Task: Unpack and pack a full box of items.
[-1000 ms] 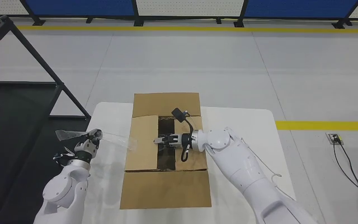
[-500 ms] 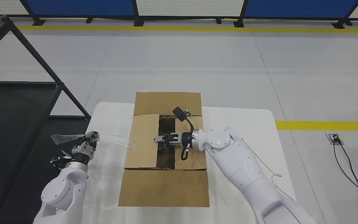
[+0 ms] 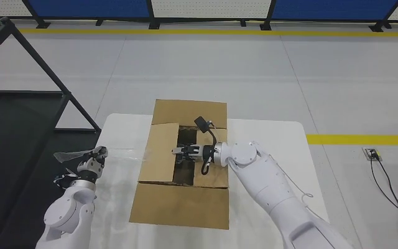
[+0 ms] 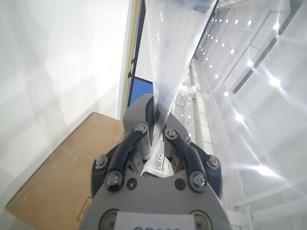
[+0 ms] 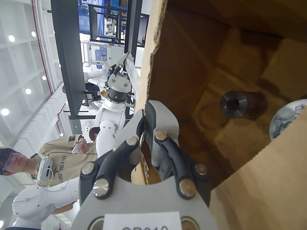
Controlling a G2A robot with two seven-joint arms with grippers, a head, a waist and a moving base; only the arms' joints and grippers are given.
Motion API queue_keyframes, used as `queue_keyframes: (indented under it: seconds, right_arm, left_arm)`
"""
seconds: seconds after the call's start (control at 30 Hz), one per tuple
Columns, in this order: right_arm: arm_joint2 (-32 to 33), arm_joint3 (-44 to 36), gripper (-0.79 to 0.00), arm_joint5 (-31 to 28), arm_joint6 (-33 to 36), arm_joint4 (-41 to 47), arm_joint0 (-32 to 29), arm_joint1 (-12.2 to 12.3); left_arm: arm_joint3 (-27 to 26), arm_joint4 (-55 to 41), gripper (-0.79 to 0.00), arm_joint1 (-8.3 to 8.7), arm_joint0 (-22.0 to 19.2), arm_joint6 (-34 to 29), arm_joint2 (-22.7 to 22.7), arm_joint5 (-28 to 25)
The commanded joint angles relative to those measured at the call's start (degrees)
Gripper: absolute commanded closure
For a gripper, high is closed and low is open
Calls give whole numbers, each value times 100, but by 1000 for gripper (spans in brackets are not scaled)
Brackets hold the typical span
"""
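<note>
An opened cardboard box (image 3: 180,208) stands mid-table with its flaps spread. My right gripper (image 3: 178,150) is over the box's opening, shut on the torn edge of the box's side flap (image 5: 153,48), which stands lifted. Deep inside lie a dark metal cylinder (image 5: 242,105) and a silvery round item (image 5: 285,120). At the table's left edge my left gripper (image 3: 97,152) is shut on a strip of clear plastic film (image 4: 177,37). The film (image 3: 127,153) runs from that gripper across to the box's side. In the right wrist view the left gripper (image 5: 122,61) shows farther off, film in its fingers.
The white table (image 3: 267,140) has bare room to the right of the box and a narrower band on its left. A black metal frame (image 3: 43,87) stands beyond the table's left edge, close to the left arm.
The right gripper has kept hold of the side flap and the box has turned slightly. The left gripper has drawn a little farther left with the film.
</note>
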Motion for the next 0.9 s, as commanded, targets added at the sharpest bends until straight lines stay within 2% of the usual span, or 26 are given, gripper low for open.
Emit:
queue_keyframes:
  seconds: [0.0,0.03,0.63,0.87]
  right_arm:
    - [-1,21,0,0,-4,-9,10,-6]
    - [-1,29,0,1,-8,-14,15,-10]
    - [18,139,0,-47,42,-68,64,-50]
    - [32,149,0,-77,52,-90,58,-57]
  left_arm:
    - [17,11,-573,1,-13,-35,10,18]
    - [33,21,-785,1,-20,-42,13,24]
    - [87,111,-785,-3,-60,-65,60,70]
    - [111,157,-785,17,-21,-87,-61,94]
